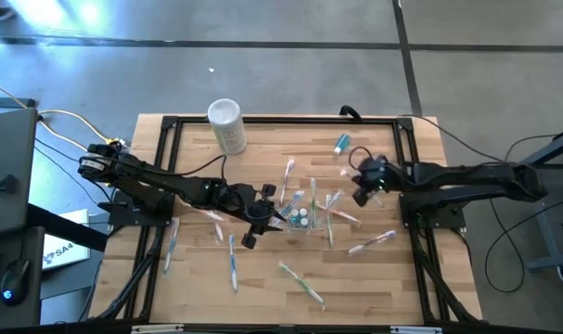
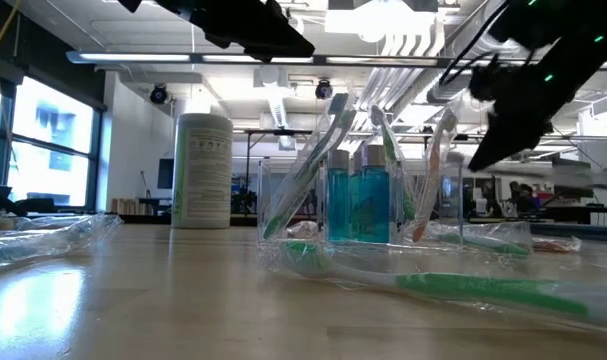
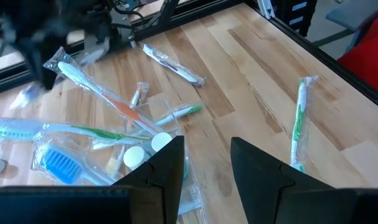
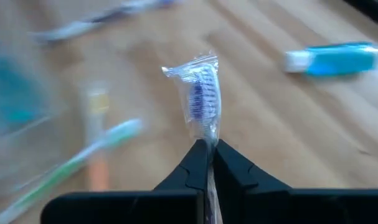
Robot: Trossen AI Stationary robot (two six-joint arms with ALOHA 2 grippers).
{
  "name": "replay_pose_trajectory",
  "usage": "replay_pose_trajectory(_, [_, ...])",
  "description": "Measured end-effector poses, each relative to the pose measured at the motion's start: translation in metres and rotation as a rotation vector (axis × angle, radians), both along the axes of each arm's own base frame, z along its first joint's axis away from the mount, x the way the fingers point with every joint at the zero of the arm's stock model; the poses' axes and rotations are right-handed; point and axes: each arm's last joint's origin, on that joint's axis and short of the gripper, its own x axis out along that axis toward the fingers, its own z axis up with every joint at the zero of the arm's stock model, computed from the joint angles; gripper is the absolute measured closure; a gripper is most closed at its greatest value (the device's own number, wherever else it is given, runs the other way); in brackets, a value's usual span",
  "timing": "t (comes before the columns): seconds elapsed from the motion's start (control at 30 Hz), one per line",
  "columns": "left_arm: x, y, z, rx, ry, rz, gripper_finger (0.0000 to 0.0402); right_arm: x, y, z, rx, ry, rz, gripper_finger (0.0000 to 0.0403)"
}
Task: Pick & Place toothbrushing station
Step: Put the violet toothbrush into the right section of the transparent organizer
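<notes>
Right gripper [image 4: 208, 155] jaws pinch a wrapped toothbrush [image 4: 202, 102]; left gripper [image 3: 204, 158] jaws stand apart, empty.

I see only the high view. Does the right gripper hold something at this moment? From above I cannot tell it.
Observer: Yes. In the right wrist view the right gripper is shut on a wrapped toothbrush; the bristle end sticks out past the fingertips.
Operator: And what stands inside the cup?
Observer: The low view shows three teal tubes upright in the clear cup, with several brushes leaning beside them.
Operator: Does the left gripper hold anything?
Observer: No. In the left wrist view the left gripper is open, and only bare table shows between its fingers.
</notes>
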Motion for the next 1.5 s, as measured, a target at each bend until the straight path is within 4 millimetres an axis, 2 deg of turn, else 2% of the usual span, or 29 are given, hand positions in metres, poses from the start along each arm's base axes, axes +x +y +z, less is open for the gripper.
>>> replay_pose_trajectory(0.17, [0.000,0.000,0.000,-0.001,0.000,0.001,0.0275,-0.011,0.030,0.016,0.044,-0.114,0.303,0.0398])
replay_pose_trajectory(0.4, [0.000,0.000,0.001,-0.003,-0.007,0.001,0.0275,-0.016,0.070,0.031,0.047,-0.260,0.675,0.0399])
replay_pose_trajectory(0.53, [0.000,0.000,0.001,-0.003,-0.010,0.002,0.0275,-0.016,0.087,0.040,-0.010,-0.369,0.808,0.0399])
replay_pose_trajectory(0.67, [0.000,0.000,0.001,-0.002,-0.010,0.004,0.0275,-0.013,0.098,0.050,-0.120,-0.486,0.863,0.0399])
replay_pose_trajectory(0.9, [0.000,0.000,0.001,-0.002,-0.009,0.004,0.0275,0.004,0.108,0.068,-0.374,-0.705,0.943,0.0399])
replay_pose_trajectory(1.03, [0.000,0.000,0.000,-0.001,-0.006,0.003,0.0275,0.019,0.115,0.074,-0.433,-0.857,1.027,0.0399])
replay_pose_trajectory(1.17, [0.000,0.000,-0.001,0.001,0.011,0.003,0.0275,0.034,0.117,0.071,-0.479,-0.913,1.042,0.0399])
replay_pose_trajectory(1.33, [-0.002,0.000,-0.004,-0.003,0.049,0.004,0.0275,0.052,0.106,0.060,-0.488,-0.876,1.019,0.0399])
replay_pose_trajectory(1.5, [-0.003,0.000,-0.005,-0.021,0.067,0.001,0.0275,0.064,0.093,0.055,-0.441,-0.925,1.073,0.0399])
